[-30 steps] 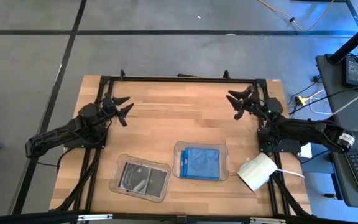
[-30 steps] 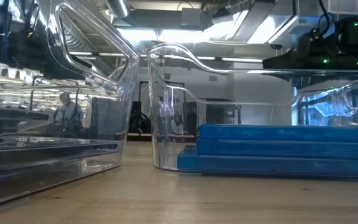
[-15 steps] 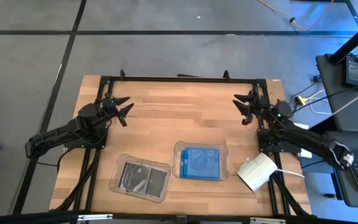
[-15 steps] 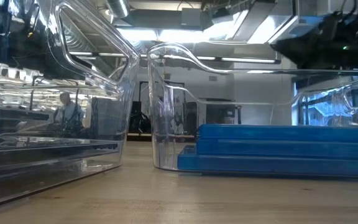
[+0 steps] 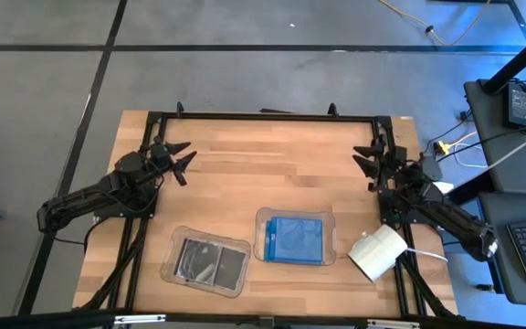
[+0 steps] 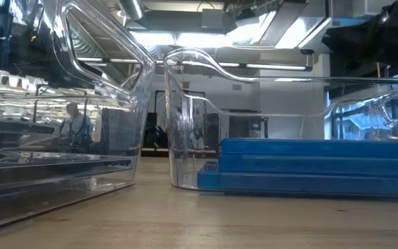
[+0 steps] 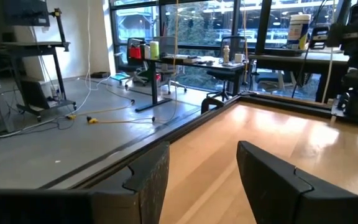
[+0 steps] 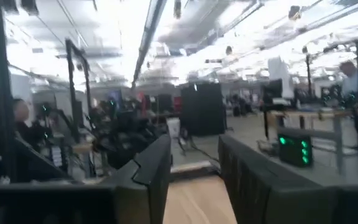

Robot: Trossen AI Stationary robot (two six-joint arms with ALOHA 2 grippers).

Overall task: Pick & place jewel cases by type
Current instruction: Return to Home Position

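left arm (image 5: 99,196) and right arm (image 5: 438,208) are held raised at opposite sides, both jaws parted, empty.

The desk (image 5: 272,174) is pale jointed wood, smooth with a low satin sheen, edged by a matt black metal frame (image 5: 263,116). Both bins, left (image 5: 167,260) and right (image 5: 261,224), are clear glossy plastic that throws bright reflections. The blue jewel cases (image 5: 297,239) are smooth translucent plastic. The black jewel cases (image 5: 208,262) are dark plastic with a dull gloss. The left arm's fingers (image 7: 148,180) and the right arm's fingers (image 8: 154,168) look like matt dark plastic, faintly grainy. The floor (image 5: 245,73) is matt grey.
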